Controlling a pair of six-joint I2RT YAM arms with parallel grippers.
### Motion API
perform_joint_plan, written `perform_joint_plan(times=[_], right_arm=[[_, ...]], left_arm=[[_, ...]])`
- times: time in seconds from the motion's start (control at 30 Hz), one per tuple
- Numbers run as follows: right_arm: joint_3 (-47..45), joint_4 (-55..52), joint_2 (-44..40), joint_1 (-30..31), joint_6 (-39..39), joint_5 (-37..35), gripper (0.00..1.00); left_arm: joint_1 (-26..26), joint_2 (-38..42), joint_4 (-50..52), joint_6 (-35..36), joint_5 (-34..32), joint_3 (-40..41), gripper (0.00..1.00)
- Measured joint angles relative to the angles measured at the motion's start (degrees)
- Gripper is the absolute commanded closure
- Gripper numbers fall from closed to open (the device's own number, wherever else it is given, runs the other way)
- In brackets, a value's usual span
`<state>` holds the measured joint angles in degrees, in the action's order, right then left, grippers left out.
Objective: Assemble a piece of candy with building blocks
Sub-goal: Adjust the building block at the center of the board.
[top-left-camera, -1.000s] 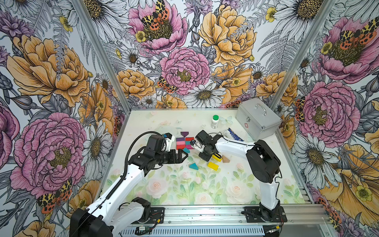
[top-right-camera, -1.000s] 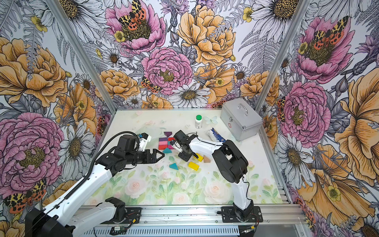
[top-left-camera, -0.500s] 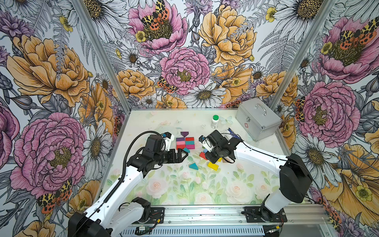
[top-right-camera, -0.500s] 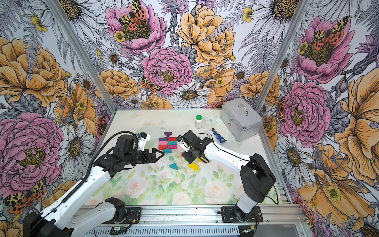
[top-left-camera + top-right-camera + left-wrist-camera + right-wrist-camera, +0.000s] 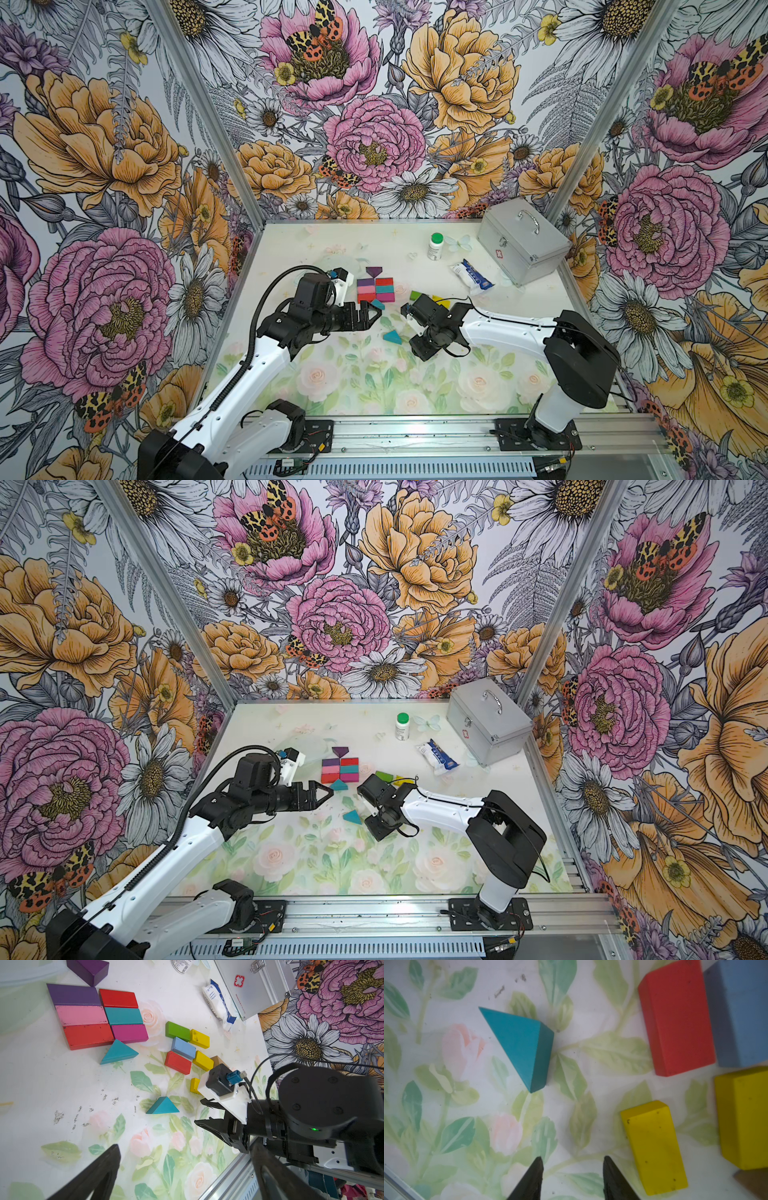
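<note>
Left wrist view gave the clearest layout. Left gripper point(image 5: 185, 1147) hung empty with jaws spread full, just left of the near end of the candy body point(image 5: 99, 1016) (six rectangles in two tight columns). Purple triangle point(image 5: 89, 969) capped the body's far end, and the teal end triangle point(image 5: 118, 1052) touched its near end. Loose teal triangle point(image 5: 163, 1106) lay nearer, apart from everything. Right gripper point(image 5: 572, 1159) hovered just right of it, jaws partly apart, gripping nothing. Spare blocks point(image 5: 184, 1048) clustered right of the body.

Risks, as I judged them:
- The gap looked narrow for the triangle, so descending fingers could land on top and skid it.
- Sloped faces could squirt from a pinch.
- Two arms crowding the body might nudge its rows.
</note>
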<state>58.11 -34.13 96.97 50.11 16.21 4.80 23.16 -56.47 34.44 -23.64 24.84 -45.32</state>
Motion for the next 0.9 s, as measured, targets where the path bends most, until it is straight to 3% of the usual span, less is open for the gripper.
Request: perform_joint_plan(times=[0.47, 0.9], right_arm=[[0.5, 0.5, 2.9, -5.1, -0.9, -1.2, 0.53], [5.8, -3.2, 6.7, -9.8, -8.9, -1.9, 0.54]], left_arm=[[1.5, -0.3, 0.0, -0.3, -1.0, 0.0, 0.01], [3.4, -3.9, -0.4, -0.4, -2.3, -2.0, 0.01]])
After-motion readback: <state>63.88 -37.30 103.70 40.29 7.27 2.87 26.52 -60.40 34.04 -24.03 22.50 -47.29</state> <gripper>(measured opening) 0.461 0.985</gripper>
